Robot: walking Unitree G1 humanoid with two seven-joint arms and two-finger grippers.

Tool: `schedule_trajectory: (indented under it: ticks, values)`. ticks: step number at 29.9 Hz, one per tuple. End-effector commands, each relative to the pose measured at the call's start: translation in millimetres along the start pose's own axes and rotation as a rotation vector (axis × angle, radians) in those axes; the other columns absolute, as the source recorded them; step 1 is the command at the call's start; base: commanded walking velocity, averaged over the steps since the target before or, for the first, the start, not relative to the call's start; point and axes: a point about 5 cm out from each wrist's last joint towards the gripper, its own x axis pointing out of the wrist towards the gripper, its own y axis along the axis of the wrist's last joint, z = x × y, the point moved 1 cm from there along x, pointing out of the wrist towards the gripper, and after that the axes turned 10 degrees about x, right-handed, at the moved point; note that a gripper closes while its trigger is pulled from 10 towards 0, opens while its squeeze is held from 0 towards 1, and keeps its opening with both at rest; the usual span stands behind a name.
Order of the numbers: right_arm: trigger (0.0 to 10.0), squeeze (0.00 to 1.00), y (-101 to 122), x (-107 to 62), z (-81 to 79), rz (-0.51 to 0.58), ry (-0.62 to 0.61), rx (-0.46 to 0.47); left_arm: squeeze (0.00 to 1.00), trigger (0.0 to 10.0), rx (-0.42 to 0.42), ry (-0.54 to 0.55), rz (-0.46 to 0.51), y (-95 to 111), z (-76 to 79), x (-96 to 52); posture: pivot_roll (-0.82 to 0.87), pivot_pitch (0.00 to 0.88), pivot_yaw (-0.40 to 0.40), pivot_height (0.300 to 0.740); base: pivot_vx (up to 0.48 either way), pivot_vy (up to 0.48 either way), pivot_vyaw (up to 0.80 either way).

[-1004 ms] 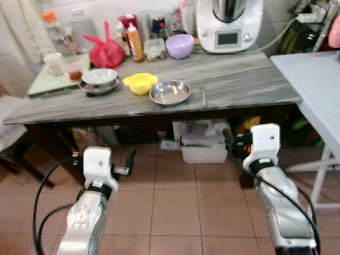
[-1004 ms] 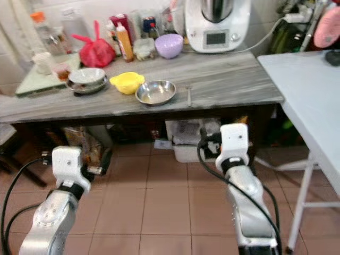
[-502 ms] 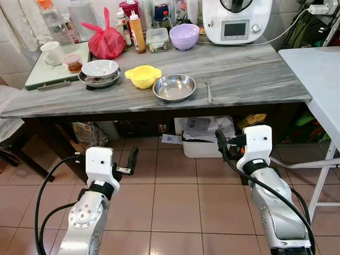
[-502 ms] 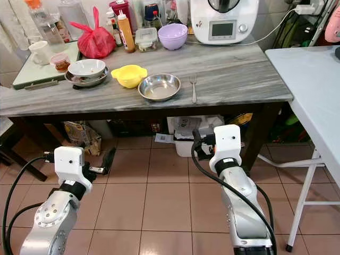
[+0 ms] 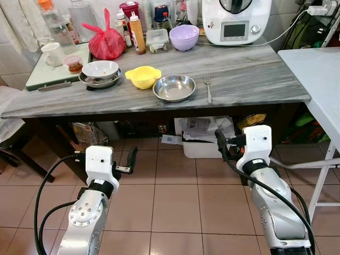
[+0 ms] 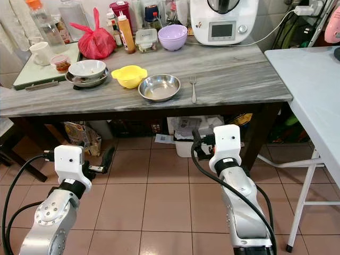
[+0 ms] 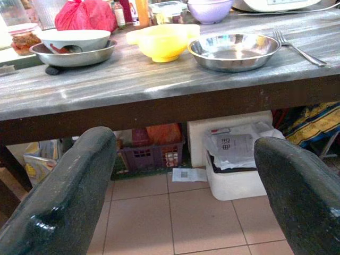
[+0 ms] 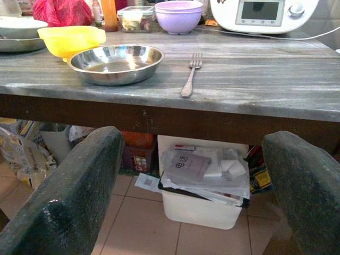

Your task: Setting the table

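Note:
A steel bowl sits near the front of the grey wooden table, with a fork lying to its right. Left of it are a yellow bowl and a white bowl on a steel plate. A purple bowl stands further back. My left gripper is open and empty, held in front of the table, a little higher than its top. My right gripper is open and empty too, a little higher than the table top and facing the fork.
A white kitchen appliance, a red bag, bottles and a mug crowd the table's back. A pale table stands at the right. A white bin sits under the grey table, on the tiled floor.
One second ago the head view was blurred and tilted; it has since steadied and sharpened. Both arms keep the same pose with open fingers.

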Motion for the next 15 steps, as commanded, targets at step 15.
schedule_trajectory:
  ticks: [15]
  values:
    - [10.0, 0.00, 8.9, 0.7, -1.6, 0.044, 0.011, -0.007, 0.00, 10.0, -0.021, -0.042, -0.010, -2.1, 3.5, 0.0, -0.12, 0.052, 0.108, 0.740, 0.000, -0.309, 0.00]
